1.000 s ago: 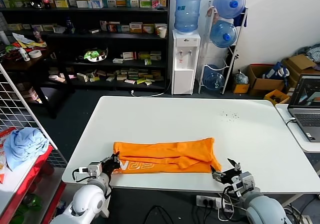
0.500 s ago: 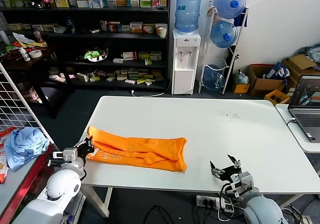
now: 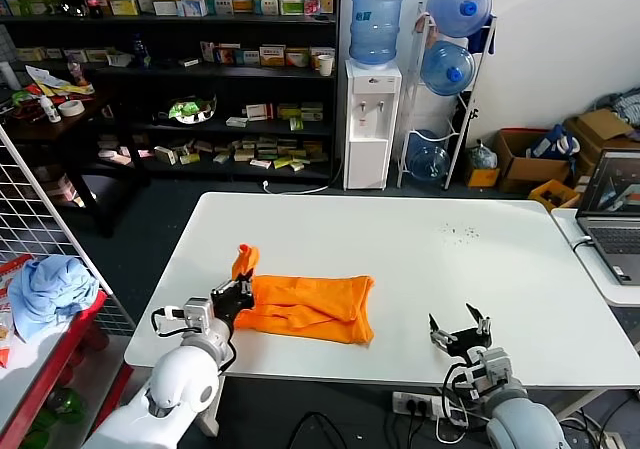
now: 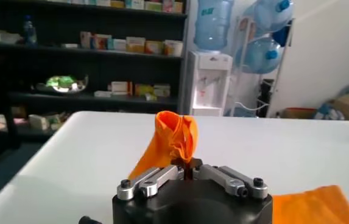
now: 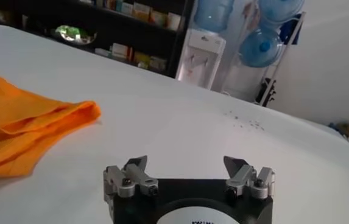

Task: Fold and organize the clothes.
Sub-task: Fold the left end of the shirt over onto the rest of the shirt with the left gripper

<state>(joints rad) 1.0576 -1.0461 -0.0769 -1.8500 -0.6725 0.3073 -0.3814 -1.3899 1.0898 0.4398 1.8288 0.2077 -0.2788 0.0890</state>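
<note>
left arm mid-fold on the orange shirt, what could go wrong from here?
1. The left gripper pinches only a small bunched tuft of the T-shirt; the thin fabric might slip out mid-fold.
2. The shirt lies rumpled near the table's front-left edge, so a fold could land crooked or drag it off.
3. The right gripper is open and off the cloth, so nothing anchors the far end.
</note>
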